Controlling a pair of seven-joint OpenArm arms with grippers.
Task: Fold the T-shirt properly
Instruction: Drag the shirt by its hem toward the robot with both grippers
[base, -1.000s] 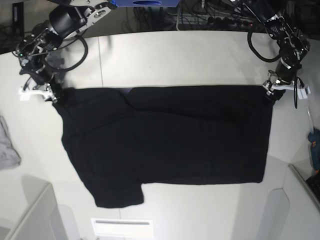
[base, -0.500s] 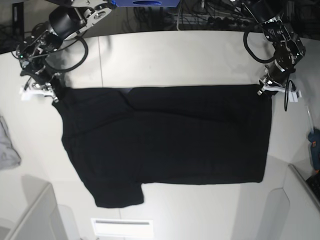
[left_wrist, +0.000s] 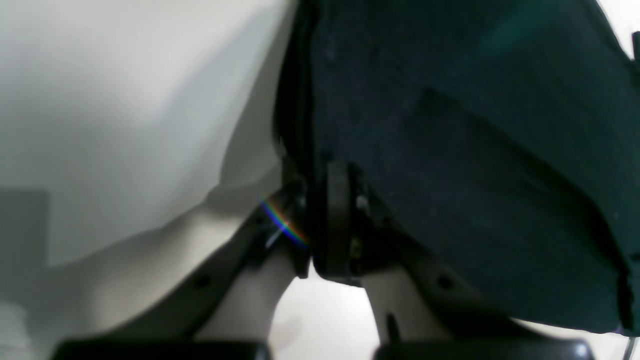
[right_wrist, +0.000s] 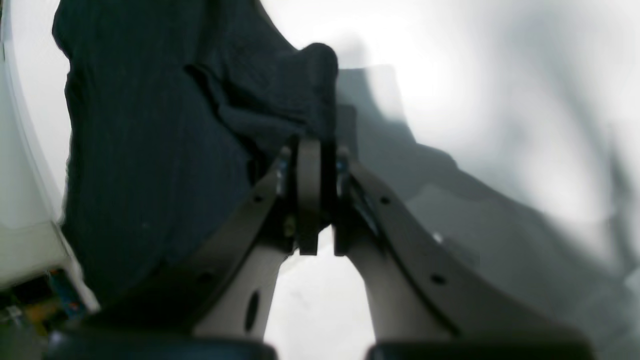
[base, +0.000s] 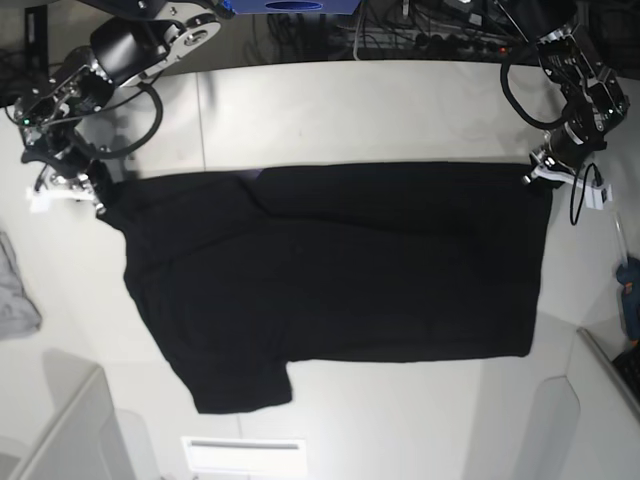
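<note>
Shows, nearest in the base view, a white label (base: 245, 456) by the worktop's (base: 420, 420) near edge, well apart from the shirt (base: 340, 270). Shows the shirt next, black, plain side up, spread broad across the middle of the worktop and reaching lowest towards the near left corner as seen. Creases it in long slanting folds below its far edge. Shows a grey cloth (base: 14, 300) at the worktop's left edge in that view, just partly in frame.

Clenches the shirt's far right corner, in the base view, in the left gripper (left_wrist: 322, 267), tips together on the fabric. Clenches the far left corner likewise in the right gripper (right_wrist: 326, 250). Draws the far edge nearly straight between both. Shows, farthest off, a blue thing (base: 295, 6) beyond the worktop's far edge, cut by the frame.
</note>
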